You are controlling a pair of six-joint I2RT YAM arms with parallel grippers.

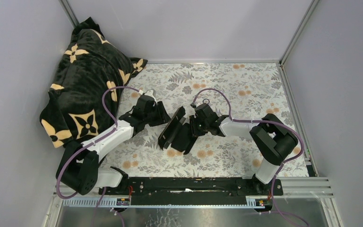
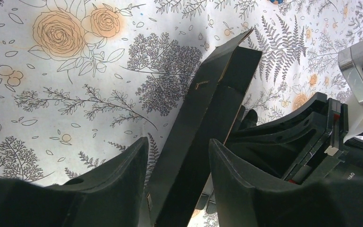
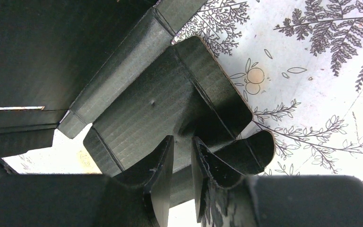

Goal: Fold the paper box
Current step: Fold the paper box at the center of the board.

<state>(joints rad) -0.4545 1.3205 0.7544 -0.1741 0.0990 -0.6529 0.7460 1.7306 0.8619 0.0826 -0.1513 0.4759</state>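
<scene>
While the paper box (image 1: 177, 131) stands partly folded at mid-frame of the overhead view on the floral tablecloth (image 1: 246, 85), both grippers meet it. The left gripper (image 2: 177, 156) has its jaws spread around an upright wall panel, seemingly without squeezing. The right gripper (image 3: 182, 158), jaws nearly together, is down at a flap at lower centre.

No readable text, label or number shows in any view. On the right gripper's housing (image 2: 347, 176), seen from the left wrist camera, a few small pale letters stand sideways, too small and blurred to read. The blanket (image 1: 82, 85) carries only cream flower motifs, and the tablecloth (image 1: 246, 90) only printed roses, ferns and leaves, with no lettering on either.
</scene>
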